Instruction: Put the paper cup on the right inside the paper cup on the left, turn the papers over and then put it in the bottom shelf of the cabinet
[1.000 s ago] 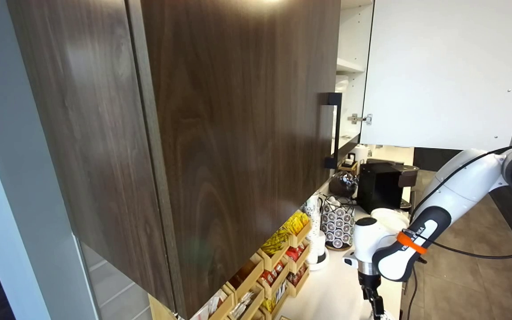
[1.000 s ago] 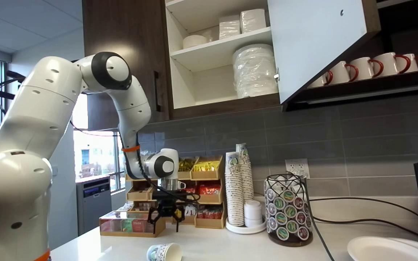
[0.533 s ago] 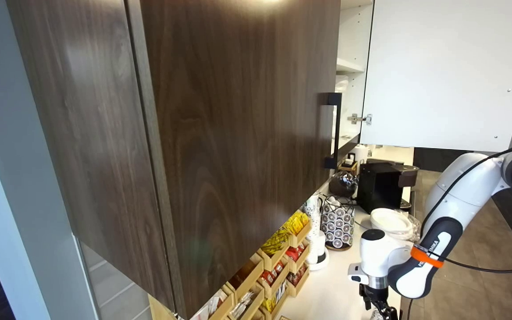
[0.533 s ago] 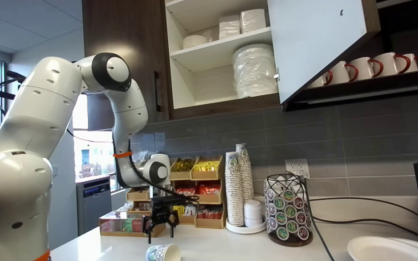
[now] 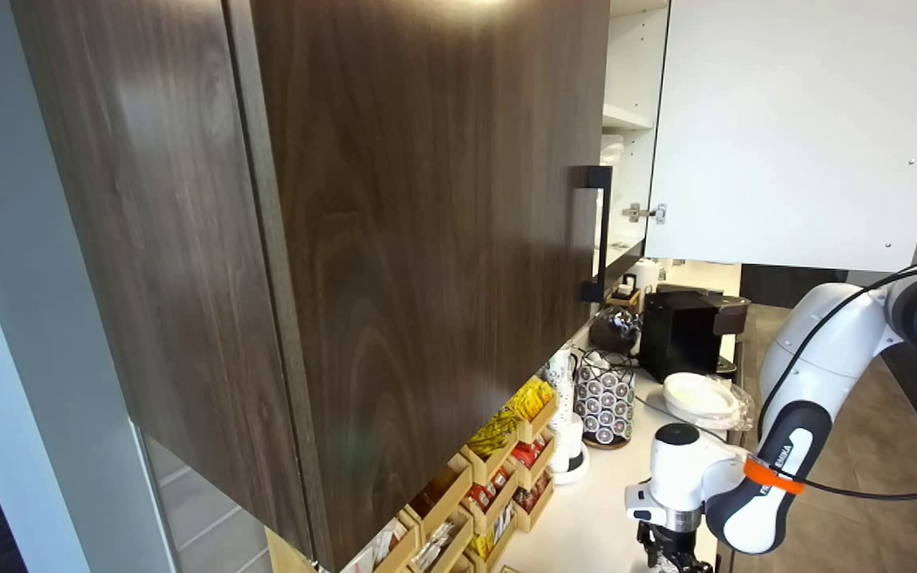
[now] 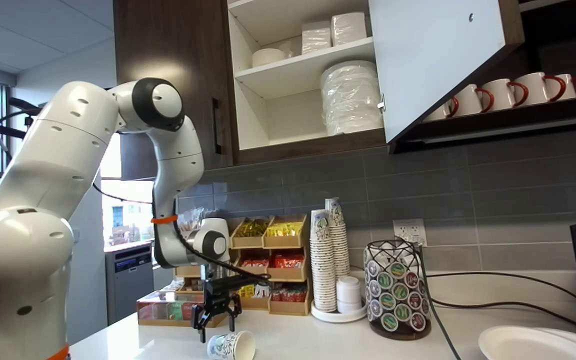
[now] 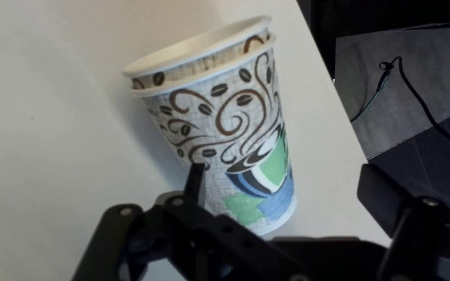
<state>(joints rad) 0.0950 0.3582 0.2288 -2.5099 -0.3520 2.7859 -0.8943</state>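
Two paper cups with a coffee-bean print (image 7: 225,113) are nested, with two rims close together. They lie on their side on the white counter; they show in an exterior view (image 6: 225,346). My gripper (image 7: 287,189) is open above the cups' base end. Its left finger overlaps the cups in the wrist view; I cannot tell if it touches. The gripper also shows in both exterior views (image 6: 217,334) (image 5: 669,549). The dark brown cabinet (image 5: 427,239) has one door open. Its bottom shelf (image 6: 288,140) shows in an exterior view (image 6: 173,60), with wrapped plates at its right.
A tea box (image 6: 173,307) and a snack rack (image 6: 285,272) stand behind the gripper. Cup stacks (image 6: 323,265), a pod carousel (image 6: 398,295) and white plates (image 6: 533,342) are farther right. The open white door (image 6: 433,60) juts out. The counter edge (image 7: 332,82) lies near the cups.
My open gripper has moved down and to the left in an exterior view, toward the cups. The cups have shifted slightly to the right there.
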